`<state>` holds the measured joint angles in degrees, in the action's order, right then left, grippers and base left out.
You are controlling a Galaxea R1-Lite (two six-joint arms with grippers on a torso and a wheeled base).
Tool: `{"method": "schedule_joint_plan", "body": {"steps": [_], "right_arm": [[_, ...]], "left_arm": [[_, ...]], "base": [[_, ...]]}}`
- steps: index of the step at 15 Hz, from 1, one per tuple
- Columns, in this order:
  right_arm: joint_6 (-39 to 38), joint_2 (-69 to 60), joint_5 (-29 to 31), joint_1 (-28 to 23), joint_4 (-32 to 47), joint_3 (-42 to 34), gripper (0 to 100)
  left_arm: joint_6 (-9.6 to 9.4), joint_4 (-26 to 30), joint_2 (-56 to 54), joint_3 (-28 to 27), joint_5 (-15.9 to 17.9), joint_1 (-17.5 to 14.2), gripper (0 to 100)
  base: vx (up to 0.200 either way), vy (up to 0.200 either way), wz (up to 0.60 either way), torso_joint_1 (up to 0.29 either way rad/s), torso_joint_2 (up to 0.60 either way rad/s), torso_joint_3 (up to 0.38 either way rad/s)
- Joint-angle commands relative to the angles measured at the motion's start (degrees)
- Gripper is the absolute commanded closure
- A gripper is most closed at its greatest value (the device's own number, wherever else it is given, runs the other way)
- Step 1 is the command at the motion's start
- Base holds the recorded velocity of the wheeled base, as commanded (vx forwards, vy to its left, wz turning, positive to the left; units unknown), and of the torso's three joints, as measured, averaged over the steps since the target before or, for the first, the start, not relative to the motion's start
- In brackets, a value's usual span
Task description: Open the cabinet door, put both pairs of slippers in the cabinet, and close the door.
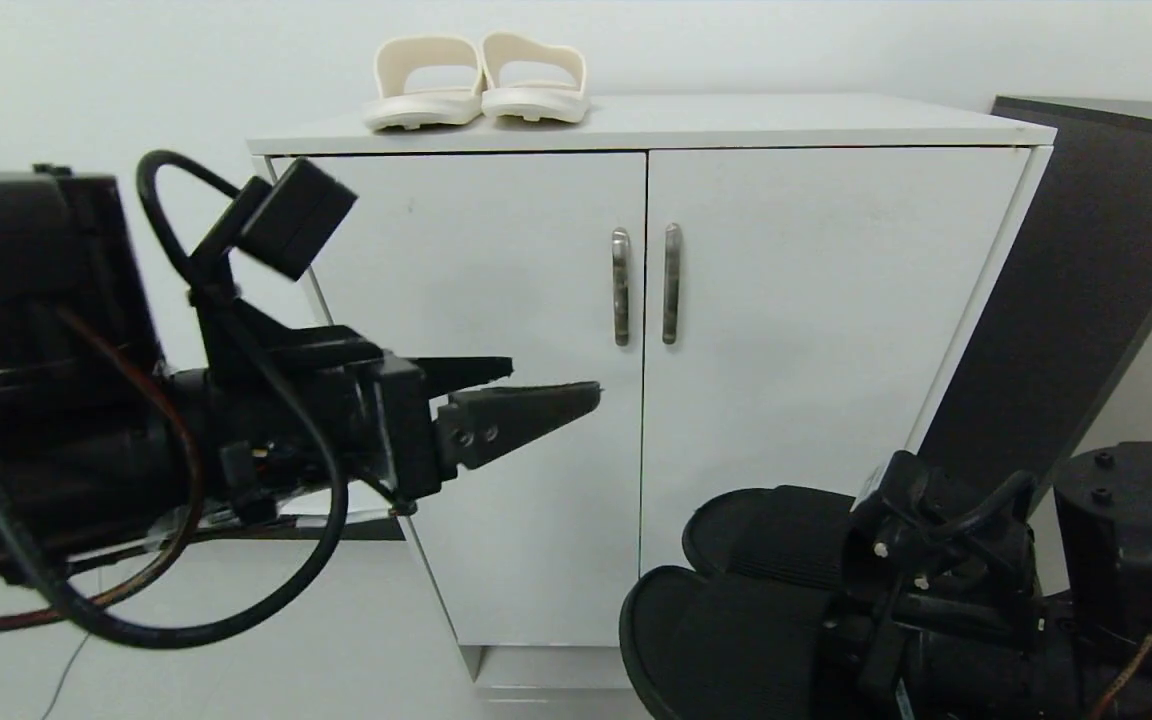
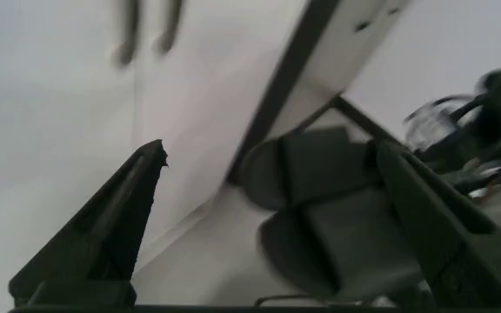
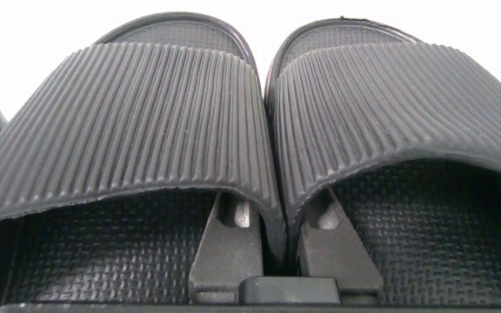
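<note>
Your left tool [image 1: 551, 380] hangs wide open and empty in front of the left cabinet door [image 1: 476, 300], a bit below its handle [image 1: 621, 285]. Both doors are shut. Your right tool [image 3: 277, 222] pinches the black slippers [image 1: 736, 600] together, low by the right door. The white slippers [image 1: 476, 85] sit on top of the cabinet. I think you're at the door-opening step: lift to the handle, grip it, pull.

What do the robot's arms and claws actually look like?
Both arms are black and bulky. The left gripper has two long tapered fingers, a boxy camera above, and looping black and brown cables. The right gripper has flat dark grey fingers.
</note>
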<state>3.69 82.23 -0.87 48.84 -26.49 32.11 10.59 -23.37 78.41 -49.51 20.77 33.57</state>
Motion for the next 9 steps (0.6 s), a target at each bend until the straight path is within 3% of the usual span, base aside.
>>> {"method": "schedule_joint_plan", "body": {"steps": [1,4,7,9], "right_arm": [[0.0,0.0,0.0,0.0,-0.1,-0.2,100],[0.0,-0.1,0.0,0.0,-0.1,-1.1,100],[0.0,-0.2,-0.1,0.0,-0.1,-1.2,100],[0.0,-0.1,0.0,0.0,-0.1,-1.2,100]], "left_arm": [[1.62,-0.1,6.8,-6.0,2.4,1.8,0],[4.7,0.0,12.9,-15.1,8.8,1.8,0],[7.42,0.1,17.8,-21.4,8.6,2.6,0],[7.51,0.3,20.1,-23.4,7.9,3.0,0]], "base": [[0.0,0.0,0.0,0.0,0.0,0.0],[0.0,0.0,0.0,0.0,0.0,0.0],[0.0,0.0,0.0,0.0,0.0,0.0],[0.0,0.0,0.0,0.0,0.0,0.0]]}}
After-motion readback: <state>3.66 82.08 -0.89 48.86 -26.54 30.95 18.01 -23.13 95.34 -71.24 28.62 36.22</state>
